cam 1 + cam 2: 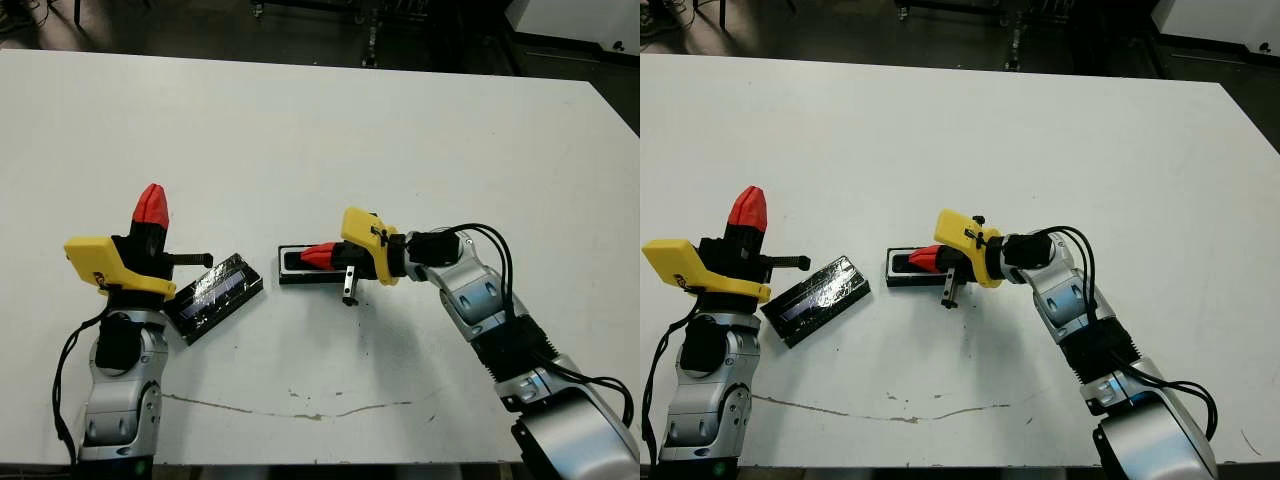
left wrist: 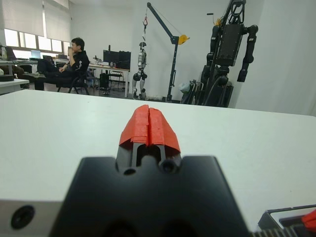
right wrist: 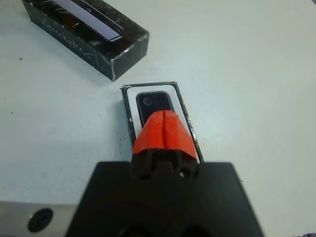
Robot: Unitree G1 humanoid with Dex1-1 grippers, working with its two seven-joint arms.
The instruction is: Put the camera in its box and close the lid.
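Observation:
The box (image 3: pixel 129 106), a black tray with white lining, lies at the table's middle (image 1: pixel 290 277). The camera (image 3: pixel 154 102) lies inside it, a black bar with a glossy end. My right gripper (image 3: pixel 163 114) is shut, and its red tips rest low over the camera's near part, hiding it. Just left of the box the lid (image 1: pixel 215 294) lies flat, glossy ribbed side up, also visible in the right wrist view (image 3: pixel 94 34). My left gripper (image 1: pixel 150 197) is shut on nothing and stands beside the lid's left end, above the table.
A thin dark crack line (image 1: pixel 300 412) runs along the table near its front edge. Beyond the table's far side, a person (image 2: pixel 74 54) sits at a desk, and a small crane (image 2: pixel 163 29) and robot frames stand.

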